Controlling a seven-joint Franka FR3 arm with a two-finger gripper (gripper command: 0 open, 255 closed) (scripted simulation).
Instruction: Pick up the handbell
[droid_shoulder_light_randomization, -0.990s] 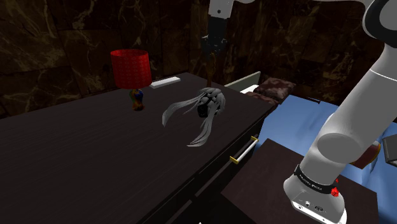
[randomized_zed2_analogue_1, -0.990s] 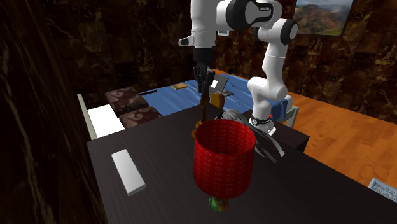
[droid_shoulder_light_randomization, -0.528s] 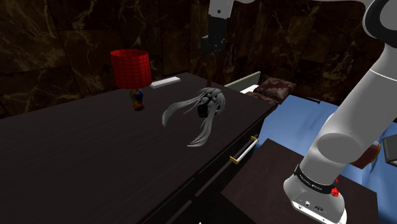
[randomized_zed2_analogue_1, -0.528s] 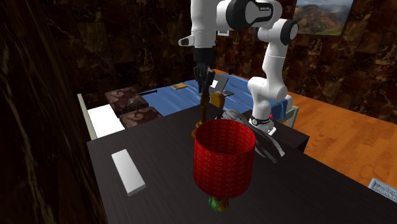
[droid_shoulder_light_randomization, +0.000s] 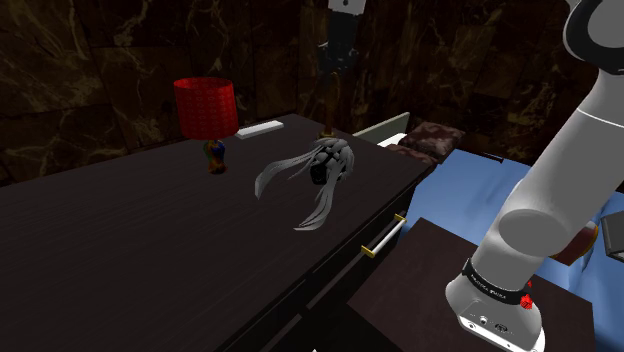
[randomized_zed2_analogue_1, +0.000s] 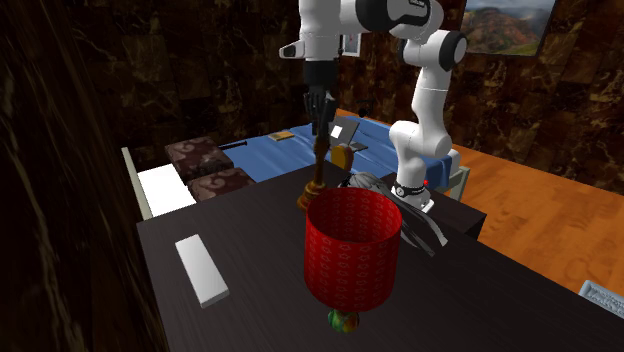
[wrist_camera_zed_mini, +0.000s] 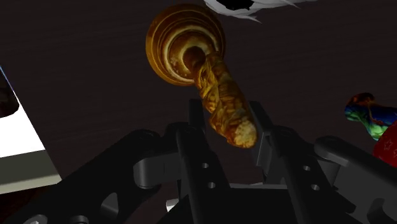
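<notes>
Three views show one arm holding a handbell by its handle.

Shoulder view: the black gripper (droid_shoulder_light_randomization: 335, 68) hangs high over the far edge of a dark surface (droid_shoulder_light_randomization: 150, 240), pointing straight down. The handbell (droid_shoulder_light_randomization: 325, 132) dangles beneath it, a thin dim handle ending in a small golden bell, just behind a grey curved ornament (droid_shoulder_light_randomization: 318, 172). A red lamp (droid_shoulder_light_randomization: 205, 108) and a white block (droid_shoulder_light_randomization: 259, 129) sit towards this view's left, well apart from the bell.

Second exterior view: the gripper (randomized_zed2_analogue_1: 319, 122) is above the middle of the scene. The brown handbell (randomized_zed2_analogue_1: 316, 172) runs straight down from it. The bell's flared base is just behind the rim of the lamp (randomized_zed2_analogue_1: 352, 250), so I cannot tell here whether it is clear of the surface.

Wrist view: the two fingers (wrist_camera_zed_mini: 194, 143) are clamped on the top end of the handle, one on each side and touching it. The handbell (wrist_camera_zed_mini: 216, 89) stretches away from the gripper (wrist_camera_zed_mini: 229, 122), and its golden bell flares out beyond the fingertips, over the dark surface.

Judging by this, the grasp is made and the lift is the step in hand. The next move calls for a steady, straight rise with a firm clamp, since the bell hangs long below the fingers and could swing or slip, and the ornament is close by
</notes>
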